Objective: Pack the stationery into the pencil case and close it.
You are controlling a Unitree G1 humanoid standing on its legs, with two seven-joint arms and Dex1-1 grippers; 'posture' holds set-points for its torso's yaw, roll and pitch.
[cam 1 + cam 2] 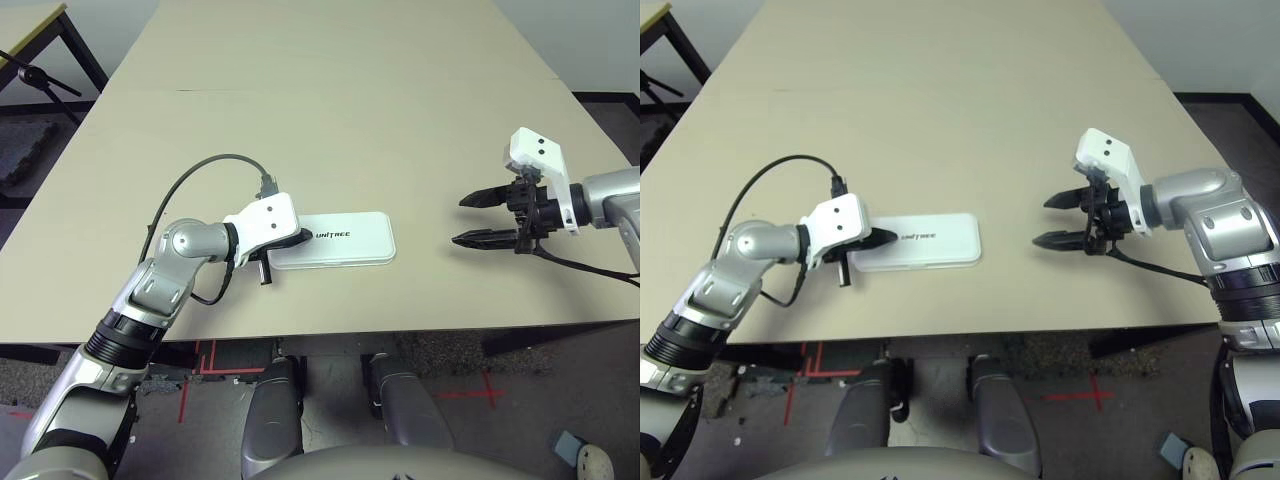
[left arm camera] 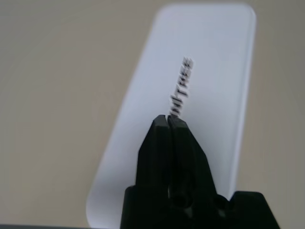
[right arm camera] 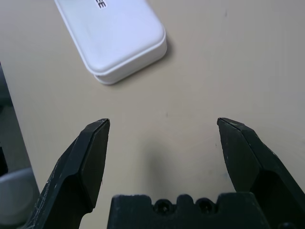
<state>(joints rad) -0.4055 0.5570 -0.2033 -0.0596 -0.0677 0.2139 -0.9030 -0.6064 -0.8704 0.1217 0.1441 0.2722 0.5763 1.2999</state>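
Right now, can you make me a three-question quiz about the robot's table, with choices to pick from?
1. Where is the left gripper?
A. over the end of the pencil case on the robot's left
B. at the far table edge
C. beside the right gripper

2. What colour is the pencil case?
A. red
B. white
C. green

3. How are the fingers of the right gripper?
A. pressed together
B. spread apart
C. holding a pen

Answers:
1 A, its black tips sit above the case lid by the logo.
2 B, the whole lid is white.
3 B, bare table shows between the two fingers.
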